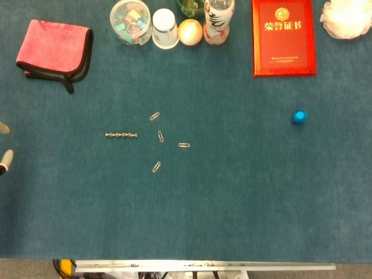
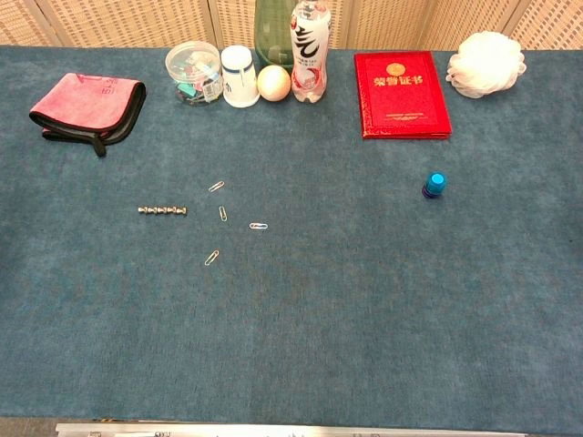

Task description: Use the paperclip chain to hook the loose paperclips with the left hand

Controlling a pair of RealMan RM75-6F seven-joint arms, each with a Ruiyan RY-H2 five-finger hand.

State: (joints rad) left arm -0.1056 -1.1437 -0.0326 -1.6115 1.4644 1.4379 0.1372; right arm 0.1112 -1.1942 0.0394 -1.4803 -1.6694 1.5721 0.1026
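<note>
1. Only fingertips of the left hand [image 1: 4, 157] show, at the left edge of the head view: two pale tips, apart from each other, touching nothing visible. Whether the hand is spread or curled cannot be told. No right hand shows in either view.
2. Lying straight on the table [image 1: 244, 192], the paperclip chain [image 1: 121, 135] is a short row of small metal links, well apart from the fingertips.
3. Four loose paperclips sit just to its right, thin bent wire: one [image 1: 154, 116] above, one [image 1: 160, 136] nearest the chain's end, one [image 1: 184, 145] farther right, one [image 1: 156, 167] below. None touches another.
4. Dark teal, felt-like cloth covers the table.
5. At the far edge stand a clear round tub of coloured clips [image 1: 130, 22], a white paper cup [image 1: 165, 28], a smooth pale egg-like ball [image 1: 189, 32] and a clear bottle with a red label [image 1: 217, 22].
6. A folded pink cloth with dark trim [image 1: 55, 49] lies at the far left; a red gold-lettered booklet [image 1: 283, 38], a white mesh puff [image 1: 346, 18] and a small blue cap [image 1: 299, 117] lie at the right.
</note>
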